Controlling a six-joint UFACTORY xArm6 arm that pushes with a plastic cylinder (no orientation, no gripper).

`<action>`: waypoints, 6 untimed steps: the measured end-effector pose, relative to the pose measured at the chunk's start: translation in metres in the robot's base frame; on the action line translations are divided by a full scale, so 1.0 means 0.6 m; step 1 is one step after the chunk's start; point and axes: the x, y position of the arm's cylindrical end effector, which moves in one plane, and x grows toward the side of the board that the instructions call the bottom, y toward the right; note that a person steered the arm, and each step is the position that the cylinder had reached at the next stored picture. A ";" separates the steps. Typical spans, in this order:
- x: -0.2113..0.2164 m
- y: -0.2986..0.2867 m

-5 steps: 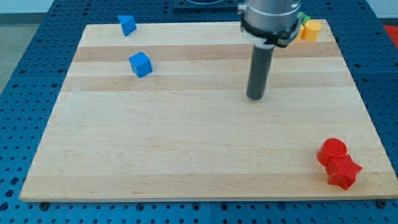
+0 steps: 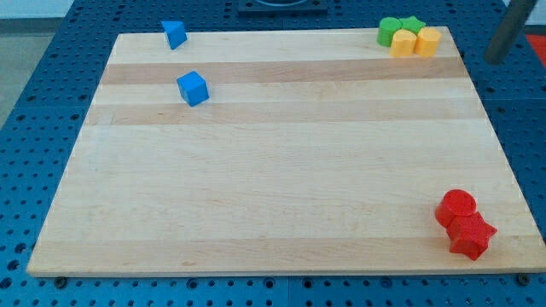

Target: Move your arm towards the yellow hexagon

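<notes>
Our rod has no hand, so it holds nothing. My tip (image 2: 497, 58) sits off the wooden surface (image 2: 273, 179), past its edge at the view's top right. The yellow hexagon (image 2: 403, 43) lies in the surface's top right corner, next to another yellow block and a green star (image 2: 398, 27). Two blue blocks (image 2: 193, 88) sit at top left. A red cylinder (image 2: 456, 207) touches a red star (image 2: 471, 236) at bottom right.

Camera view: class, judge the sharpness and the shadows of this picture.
Camera view: the dark rod at the view's top right is motion-blurred; the pale wooden board and the red blocks are sharp; lighting is even, shadows soft and faint.
</notes>
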 end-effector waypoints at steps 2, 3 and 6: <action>-0.096 -0.017; -0.096 -0.050; -0.065 -0.125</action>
